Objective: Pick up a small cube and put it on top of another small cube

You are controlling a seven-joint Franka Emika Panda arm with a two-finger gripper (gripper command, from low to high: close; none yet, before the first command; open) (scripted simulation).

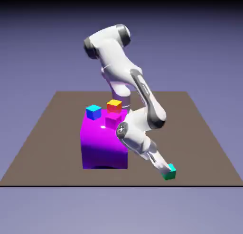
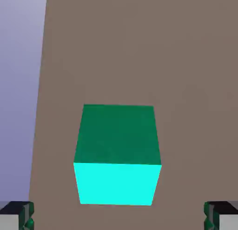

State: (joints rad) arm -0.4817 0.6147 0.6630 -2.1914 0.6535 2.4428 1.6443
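Note:
The small cube (image 1: 171, 173), teal-green, lies on the brown table close to its front edge, toward the exterior view's right. My gripper (image 1: 166, 170) reaches down at a slant and its tips are right at the cube. In the hand view the small cube (image 2: 117, 154) fills the lower middle, resting on the table. My gripper (image 2: 119, 216) is open, with its grey fingertips (image 2: 18, 216) far apart in the bottom corners, clear of the cube's sides.
A big magenta block (image 1: 102, 143) stands mid-table, left of the arm. On top of it sit a small blue cube (image 1: 93, 112), a small magenta cube (image 1: 113, 120) and a yellow-and-red cube (image 1: 114, 105). The table's edge (image 2: 39, 131) runs just in front of the teal cube.

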